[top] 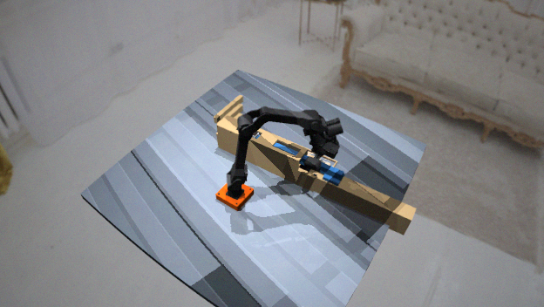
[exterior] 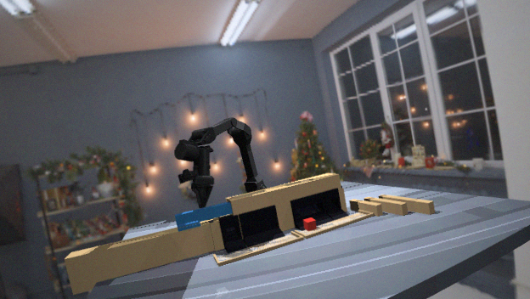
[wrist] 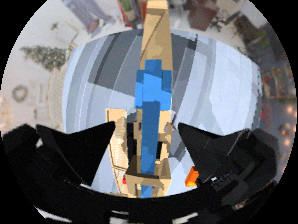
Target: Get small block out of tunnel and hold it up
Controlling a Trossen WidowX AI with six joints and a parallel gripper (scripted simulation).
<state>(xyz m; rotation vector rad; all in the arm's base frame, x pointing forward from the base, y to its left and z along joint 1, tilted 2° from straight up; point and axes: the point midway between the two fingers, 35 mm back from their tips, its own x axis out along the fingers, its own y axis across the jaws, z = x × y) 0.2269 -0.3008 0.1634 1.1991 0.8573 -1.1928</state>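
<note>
- Bluish plank-patterned table (top: 174, 174) (exterior: 361, 255) (wrist: 210, 75) beneath our arm.
- Our gripper (top: 320, 159) (exterior: 202, 205) (wrist: 147, 125): jaws wide open, holding nothing.
- Between and below them, the blue handle (top: 333, 172) (exterior: 204, 215) (wrist: 151, 132).
- Off to one side, lower than the jaws, the red block (exterior: 309, 224) (wrist: 124, 180) rests on the tunnel's ledge (exterior: 335, 225).

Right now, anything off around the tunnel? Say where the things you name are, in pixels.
Nothing looks damaged. Worth noting: the red block (exterior: 309, 224) sits out on the tray by the tunnel's (exterior: 284, 218) side opening, not inside, while the gripper (exterior: 203, 205) (wrist: 147, 125) is open, over the blue handle (exterior: 221, 209) (wrist: 150, 125).
</note>
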